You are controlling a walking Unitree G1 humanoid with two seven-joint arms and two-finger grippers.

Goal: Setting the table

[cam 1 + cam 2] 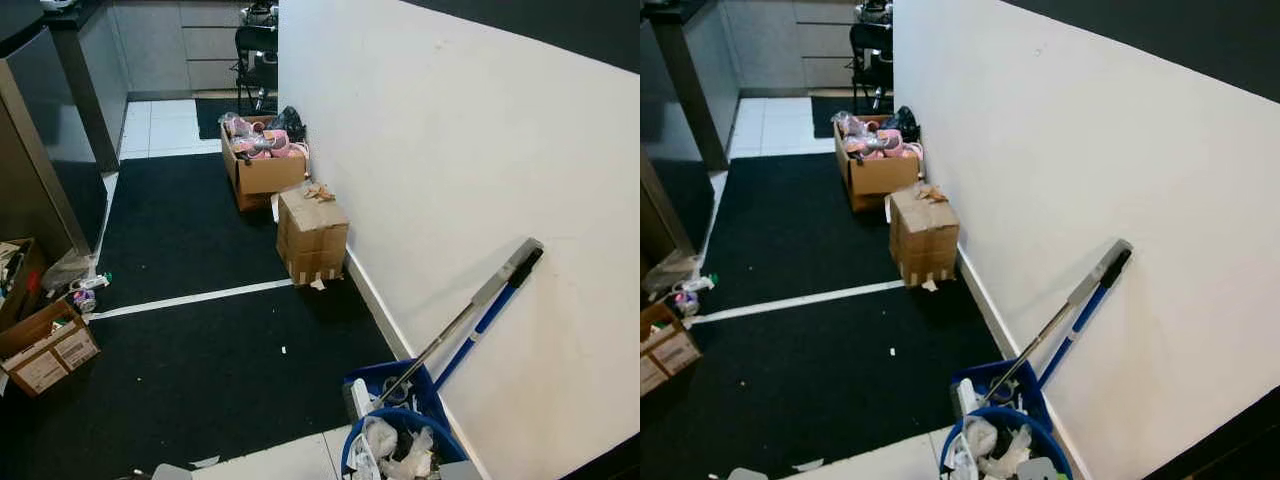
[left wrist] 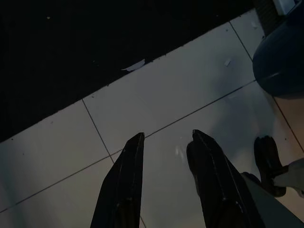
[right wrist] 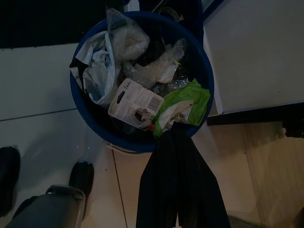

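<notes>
My left gripper point(image 2: 167, 135) hangs low over pale floor tiles point(image 2: 190, 95) beside the edge of a black carpet point(image 2: 71, 42). Its two black fingers stand apart with nothing between them, so it is open. My right gripper point(image 3: 173, 135) hangs just above the rim of a round blue bin point(image 3: 78, 102) full of plastic bags, a green wrapper point(image 3: 183, 107) and a white carton point(image 3: 133, 97). Its fingers are pressed together and hold nothing. My own feet show dark at the frame edges in both wrist views.
A white wall point(image 1: 450, 180) runs along my right. A blue-handled mop point(image 1: 480, 310) leans on it above the blue bin point(image 1: 400, 445). Cardboard boxes point(image 1: 312, 235) stand along the wall, more boxes point(image 1: 45, 350) at the left. Black carpet point(image 1: 200, 370) with a white line point(image 1: 190, 299) lies ahead.
</notes>
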